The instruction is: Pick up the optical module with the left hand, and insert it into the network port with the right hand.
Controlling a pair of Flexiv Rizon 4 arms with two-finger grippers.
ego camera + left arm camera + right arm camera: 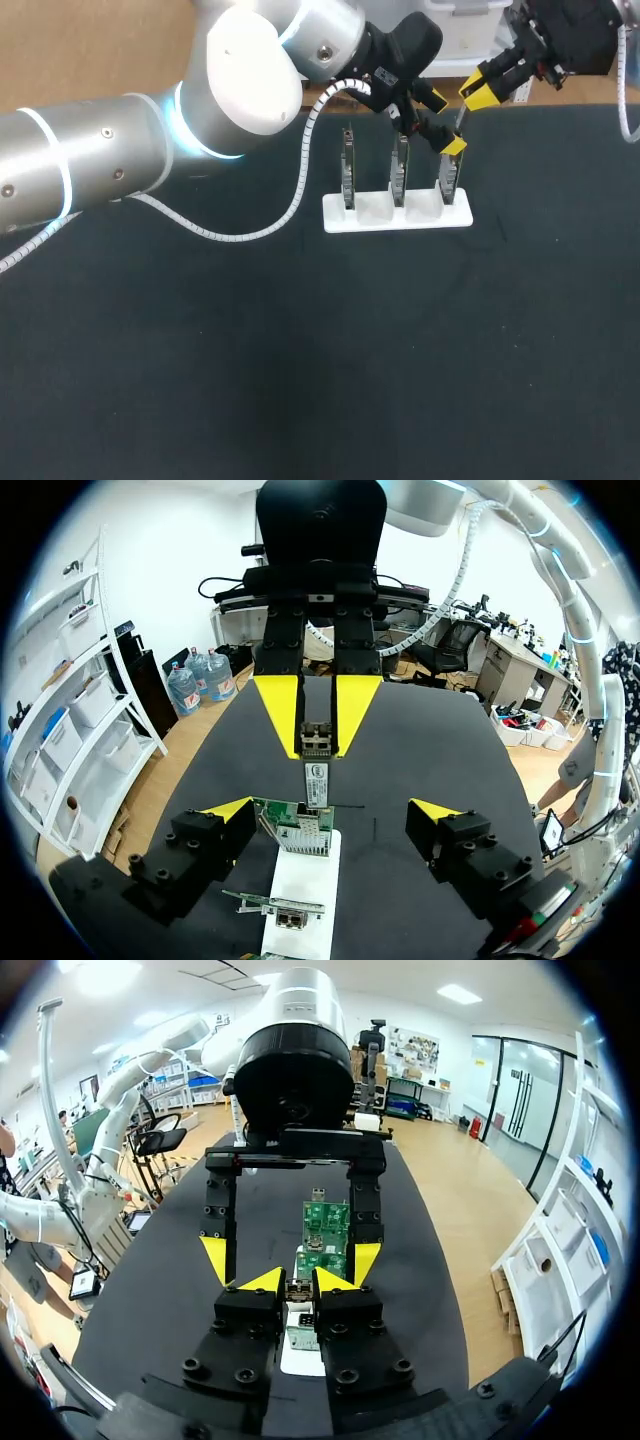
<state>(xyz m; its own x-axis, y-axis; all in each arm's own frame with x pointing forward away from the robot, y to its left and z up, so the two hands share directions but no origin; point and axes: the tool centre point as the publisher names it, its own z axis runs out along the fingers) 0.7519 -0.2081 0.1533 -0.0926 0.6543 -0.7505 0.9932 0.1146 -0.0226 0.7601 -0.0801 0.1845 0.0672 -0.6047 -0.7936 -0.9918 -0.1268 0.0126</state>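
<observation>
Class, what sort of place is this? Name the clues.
Probably a robotics test bench: a left arm and right arm meet over circuit boards standing in a white holder on a dark table.

Table [320,380]: one, black matte top, faintly speckled with pale flecks. Far edge runs straight across the head view. In both wrist views the top stretches ahead as a long dark strip. Lighting soft.

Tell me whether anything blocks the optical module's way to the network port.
Nothing visible does. The right gripper holds the optical module just short of the network port on the end card. The left gripper stands open astride that card, off the line.
</observation>
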